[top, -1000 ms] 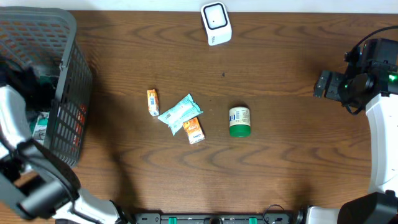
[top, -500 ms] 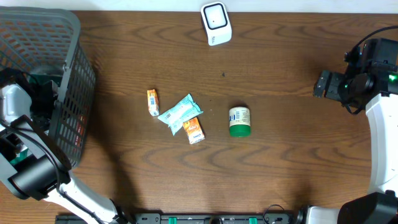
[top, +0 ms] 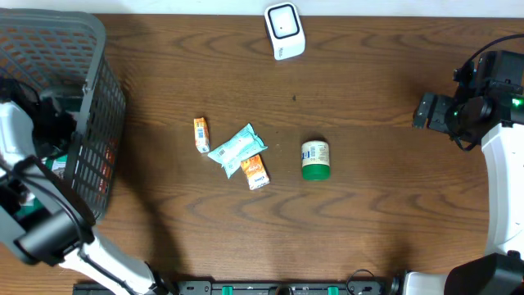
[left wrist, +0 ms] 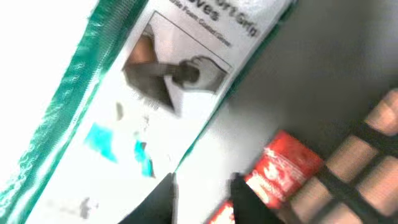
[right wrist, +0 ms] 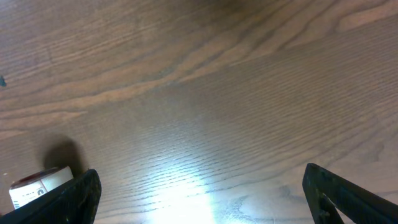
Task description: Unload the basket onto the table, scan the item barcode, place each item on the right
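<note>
**Overhead hides the left pincer inside the basket**

We see the left arm (top: 15, 139) reach into the grey basket (top: 97, 98) at the left side of the table (top: 368, 213), and the arm covers its own gripper. The left wrist view is blurred. There the left gripper (left wrist: 202, 202) shows only 2 dark fingertips at the bottom edge. They stand narrow, with the edge of a white-and-green packet (left wrist: 143, 106) beyond the left one, not pinched. The frame cuts the packet off and its print is too smeared to read in full. A red packet (left wrist: 283, 168) lies just beside it. The right gripper (right wrist: 202, 193) hangs wide over bare wood, 1 finger half hiding a jar (right wrist: 34, 183). The scanner (top: 284, 31) stands at the far edge, well apart from the basket.
</note>
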Available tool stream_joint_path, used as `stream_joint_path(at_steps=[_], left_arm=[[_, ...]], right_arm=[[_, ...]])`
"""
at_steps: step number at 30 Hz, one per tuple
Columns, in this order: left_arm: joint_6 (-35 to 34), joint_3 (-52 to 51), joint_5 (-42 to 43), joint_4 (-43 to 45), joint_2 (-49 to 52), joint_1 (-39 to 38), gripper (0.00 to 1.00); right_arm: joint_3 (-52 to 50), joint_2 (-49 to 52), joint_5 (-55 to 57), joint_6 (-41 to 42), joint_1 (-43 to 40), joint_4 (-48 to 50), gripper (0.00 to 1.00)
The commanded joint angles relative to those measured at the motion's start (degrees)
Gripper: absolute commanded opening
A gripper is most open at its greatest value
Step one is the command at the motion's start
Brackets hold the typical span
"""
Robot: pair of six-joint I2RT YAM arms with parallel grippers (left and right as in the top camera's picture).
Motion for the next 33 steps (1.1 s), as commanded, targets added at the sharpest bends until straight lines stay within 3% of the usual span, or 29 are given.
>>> stream_joint_path(at_steps=[1, 3, 4, 5, 9, 14, 19, 22, 24, 26, 33], left_arm=[[0.0, 1.49, 0.0, -3.69, -5.01, -0.87, 0.08], [1.95, 1.2, -0.02, -5.92, -4.74, -1.57, 0.07], [2.78, 0.55, -0.04, -6.19, -4.55, -1.9, 0.22], [2.75, -0.09, -0.02, -5.99, -4.24, -2.08, 0.22], [3.85, -1.9, -0.04, -6.14, -2.47, -2.62, 0.21], [4.11, -2.32, -0.22, -6.05, 3.41, -2.82, 0.12], [5.97, -2.58, 0.0, -7.45, 8.5, -4.22, 0.12], [7.1, -2.58, -0.04, -7.17, 9.79, -5.09, 0.17], [7.06, -2.58, -0.09, -5.62, 10.51, -5.38, 0.39], [7.02, -2.58, -0.76, -4.61, 11.06, -5.33, 0.52], [-2.16, 0.11, -11.39, -4.61, 8.2, -5.22, 0.52]], right_arm=[[0.42, 0.07, 0.55, -0.52, 0.0, -0.11, 0.99], [0.39, 0.07, 0.55, -0.52, 0.0, -0.11, 0.99], [0.42, 0.07, 0.55, -0.52, 0.0, -0.11, 0.99], [0.39, 0.07, 0.55, -0.52, 0.0, -0.11, 0.99], [0.42, 0.07, 0.55, -0.52, 0.0, -0.11, 0.99], [0.42, 0.07, 0.55, -0.52, 0.0, -0.11, 0.99], [0.39, 0.07, 0.55, -0.52, 0.0, -0.11, 0.99], [0.42, 0.07, 0.55, -0.52, 0.0, -0.11, 0.99], [0.39, 0.07, 0.55, -0.52, 0.0, -0.11, 0.99], [0.42, 0.07, 0.55, -0.52, 0.0, -0.11, 0.99], [0.39, 0.07, 0.55, -0.52, 0.0, -0.11, 0.99]])
